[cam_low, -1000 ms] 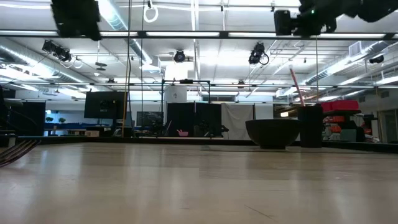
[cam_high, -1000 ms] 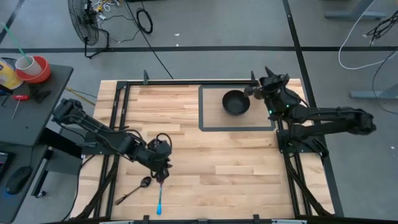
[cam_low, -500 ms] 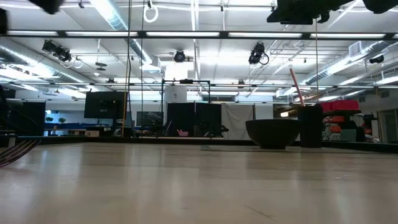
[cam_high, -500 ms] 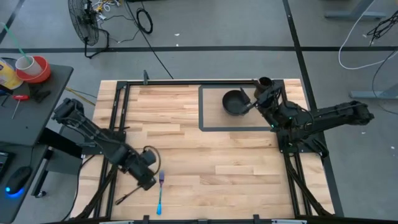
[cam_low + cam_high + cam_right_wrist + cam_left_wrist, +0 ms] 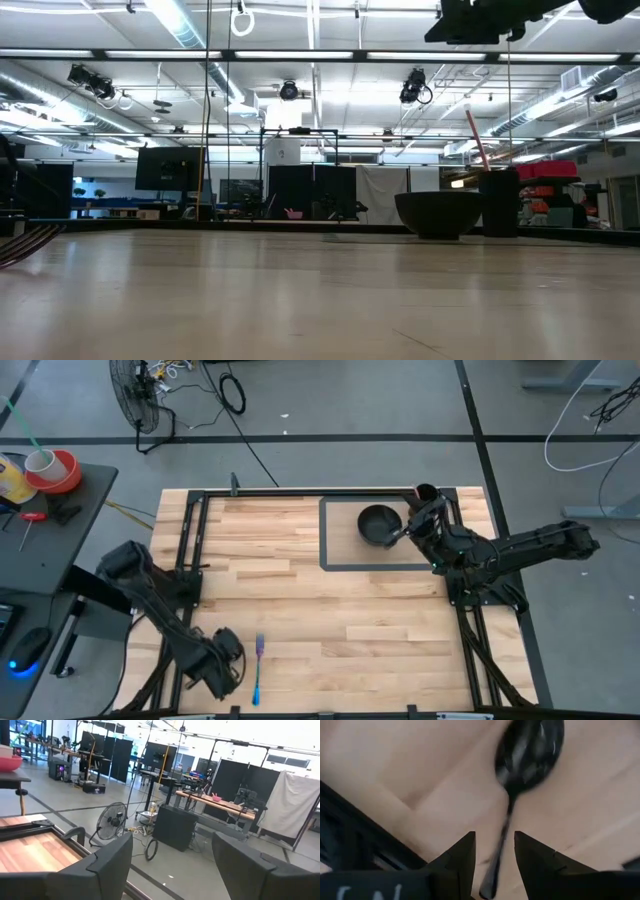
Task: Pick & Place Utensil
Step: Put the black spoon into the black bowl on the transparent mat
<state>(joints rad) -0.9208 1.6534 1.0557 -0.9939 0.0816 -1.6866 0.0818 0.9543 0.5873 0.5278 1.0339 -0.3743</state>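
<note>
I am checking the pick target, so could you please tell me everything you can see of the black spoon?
The black spoon is dark and glossy, metal by the look of it, with an oval bowl and a thin straight handle. It lies flat on the wooden table, near the front left corner. In the left wrist view its handle runs into the gap between the left hand's open fingers, apparently untouched by either. From above the left arm hides it; a blue utensil lies nearby.

2 dark jointed arms; blk wedge fingers (image 5: 462, 857); white lettering
</note>
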